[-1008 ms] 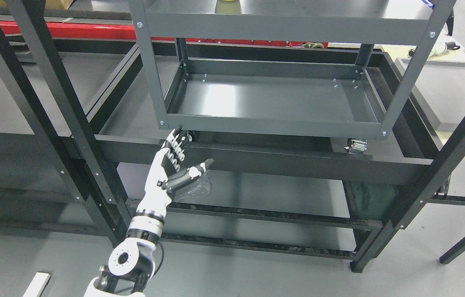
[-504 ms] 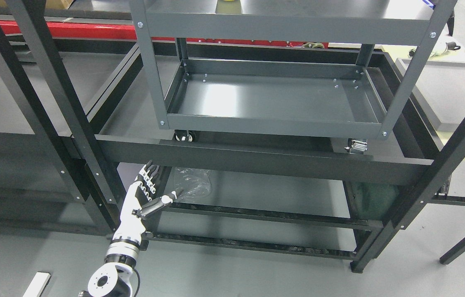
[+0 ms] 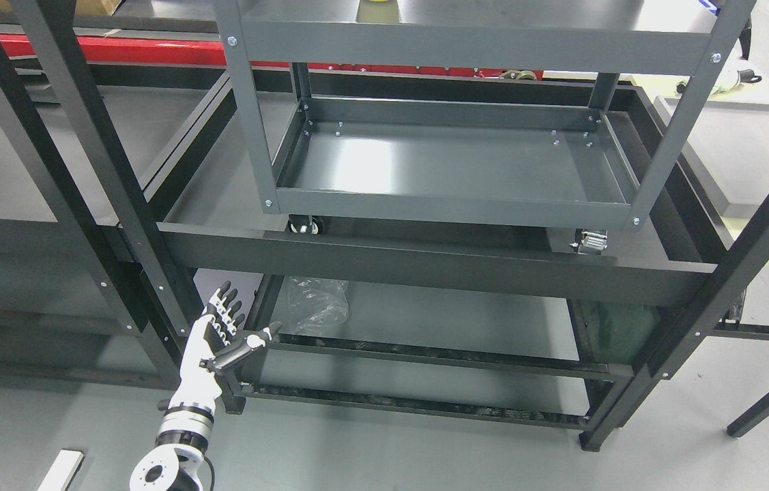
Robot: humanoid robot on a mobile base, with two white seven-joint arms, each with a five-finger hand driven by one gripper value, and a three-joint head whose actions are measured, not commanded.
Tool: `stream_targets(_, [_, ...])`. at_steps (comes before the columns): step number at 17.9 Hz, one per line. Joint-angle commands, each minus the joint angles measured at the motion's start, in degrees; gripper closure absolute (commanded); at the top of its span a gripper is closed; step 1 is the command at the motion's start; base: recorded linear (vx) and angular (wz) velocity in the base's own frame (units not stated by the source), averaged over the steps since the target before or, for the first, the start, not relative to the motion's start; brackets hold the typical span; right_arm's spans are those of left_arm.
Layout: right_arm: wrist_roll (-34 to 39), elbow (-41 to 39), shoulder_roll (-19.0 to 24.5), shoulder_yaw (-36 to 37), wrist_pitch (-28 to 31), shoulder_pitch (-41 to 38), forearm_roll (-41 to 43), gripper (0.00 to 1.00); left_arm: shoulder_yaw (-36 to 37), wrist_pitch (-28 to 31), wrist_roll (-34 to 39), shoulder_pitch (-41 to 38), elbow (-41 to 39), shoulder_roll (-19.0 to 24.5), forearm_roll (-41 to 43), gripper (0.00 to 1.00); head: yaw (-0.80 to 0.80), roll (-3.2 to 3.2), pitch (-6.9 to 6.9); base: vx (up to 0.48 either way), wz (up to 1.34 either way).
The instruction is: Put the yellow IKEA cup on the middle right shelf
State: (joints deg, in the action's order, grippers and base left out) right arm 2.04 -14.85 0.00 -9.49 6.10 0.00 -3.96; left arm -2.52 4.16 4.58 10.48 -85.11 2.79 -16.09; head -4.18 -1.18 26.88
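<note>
A yellow cup (image 3: 376, 2) shows only as a sliver at the top edge, standing on the upper shelf of a grey cart (image 3: 466, 44). The cart's lower tray (image 3: 452, 164) holds nothing. My left hand (image 3: 230, 327) is low at the lower left, in front of the black rack's lower level, fingers spread and thumb out, holding nothing. It is far below and left of the cup. The right arm is out of view.
Black rack posts (image 3: 94, 157) cross the left side and a diagonal post (image 3: 718, 293) the right. A crumpled clear plastic bag (image 3: 316, 303) lies on the rack's lower shelf. A white strip (image 3: 60, 470) lies on the floor at lower left.
My left hand has dropped down and to the left, away from the cart's front corner, staying open. Nothing else has moved.
</note>
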Motion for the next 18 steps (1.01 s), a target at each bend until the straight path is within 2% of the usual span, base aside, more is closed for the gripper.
stream_targets(1, [0.0,0.0,-1.0,0.0,0.0,-0.3,0.0,0.01,-2.1,-0.5,-0.3,-0.1,1.4,0.4,0.0,0.01,0.0,0.0,0.0,0.0,0.0])
stream_targets(6, [0.0,0.0,-1.0,0.0,0.0,-0.4,0.0,0.01,-1.7,-5.7,-3.7,-0.5,1.5,2.6,0.0,0.01,0.0,0.0,0.0,0.0,0.0])
stream_targets(12, [0.0,0.0,-1.0,0.0,0.0,-0.4,0.0,0.01,-1.3,-6.5,-4.6,-0.4,1.4,2.4,0.0,0.01,0.0,0.0,-0.01,0.0,0.0])
stream_targets(15, [0.1,0.0,-1.0,0.0,0.0,-0.4,0.0,0.01,0.6,-12.3,-4.7,0.6,1.0,2.3,0.0,0.01,0.0,0.0,-0.01,0.0,0.0])
stream_targets(18, [0.0,0.0,-1.0,0.0,0.0,-0.4,0.0,0.01,1.5,-12.7,-4.6,2.5,0.7,2.0,-0.1,0.01,0.0,0.0,-0.01,0.0,0.0])
